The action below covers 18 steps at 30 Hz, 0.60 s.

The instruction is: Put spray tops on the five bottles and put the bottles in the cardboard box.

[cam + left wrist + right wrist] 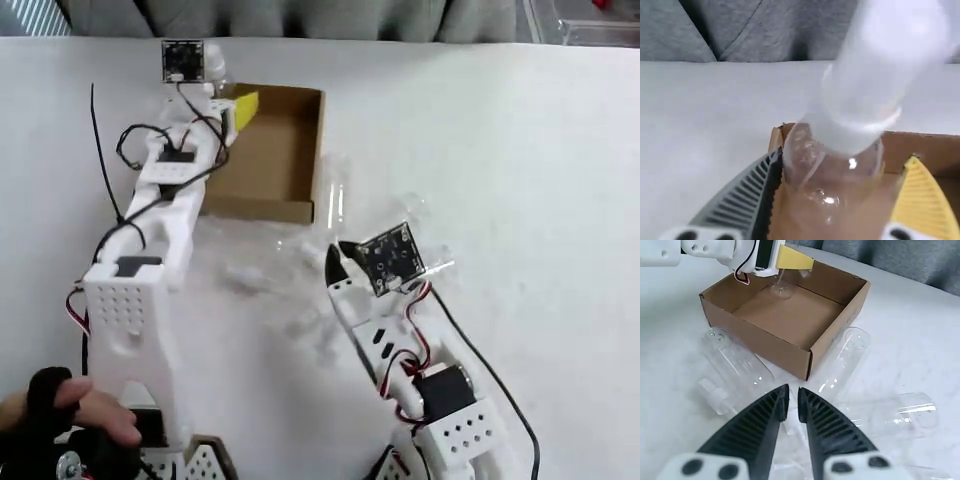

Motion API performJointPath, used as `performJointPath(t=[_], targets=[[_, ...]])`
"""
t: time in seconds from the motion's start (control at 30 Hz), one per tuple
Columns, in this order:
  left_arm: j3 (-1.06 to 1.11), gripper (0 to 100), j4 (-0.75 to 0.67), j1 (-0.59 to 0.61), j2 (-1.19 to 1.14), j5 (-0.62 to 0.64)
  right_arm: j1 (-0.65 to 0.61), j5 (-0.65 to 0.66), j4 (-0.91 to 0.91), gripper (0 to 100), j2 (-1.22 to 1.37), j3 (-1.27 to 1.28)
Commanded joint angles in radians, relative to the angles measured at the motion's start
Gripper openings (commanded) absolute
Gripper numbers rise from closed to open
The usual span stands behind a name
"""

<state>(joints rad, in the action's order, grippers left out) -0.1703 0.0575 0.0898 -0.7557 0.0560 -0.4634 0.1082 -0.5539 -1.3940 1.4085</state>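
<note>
Left tool (842, 159) is open around the body of a bottle (832, 182), base down inside the cardboard box (790, 347), close to one wall. Right tool (792, 391) narrow, almost closed, nothing in it, hangs over loose bottles (737, 362) lying on the counter (520, 150) just outside the box. Bottles look like thin clear plastic: light, fairly stiff but squashable, slick, and round so likely to roll. Best grip is probably across mid-body with a modest squeeze, not the neck. Can't tell if the loose ones carry spray tops
</note>
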Motion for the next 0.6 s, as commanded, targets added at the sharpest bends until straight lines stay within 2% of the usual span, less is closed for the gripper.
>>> performJointPath(t=[0.0, 0.3, 0.57], targets=[[-0.052, 35, 0.009, 0.013, 0.028, 0.014, 0.004, 0.014, 0.007, 1.5, -0.015, -0.008], [-0.060, 35, 0.072, 0.015, 0.039, 0.014, 0.004, 0.014, 0.007, 1.5, -0.015, -0.009], [0.058, 35, 0.103, 0.024, 0.193, 0.014, 0.008, 0.014, 0.008, 1.5, -0.015, -0.011]])
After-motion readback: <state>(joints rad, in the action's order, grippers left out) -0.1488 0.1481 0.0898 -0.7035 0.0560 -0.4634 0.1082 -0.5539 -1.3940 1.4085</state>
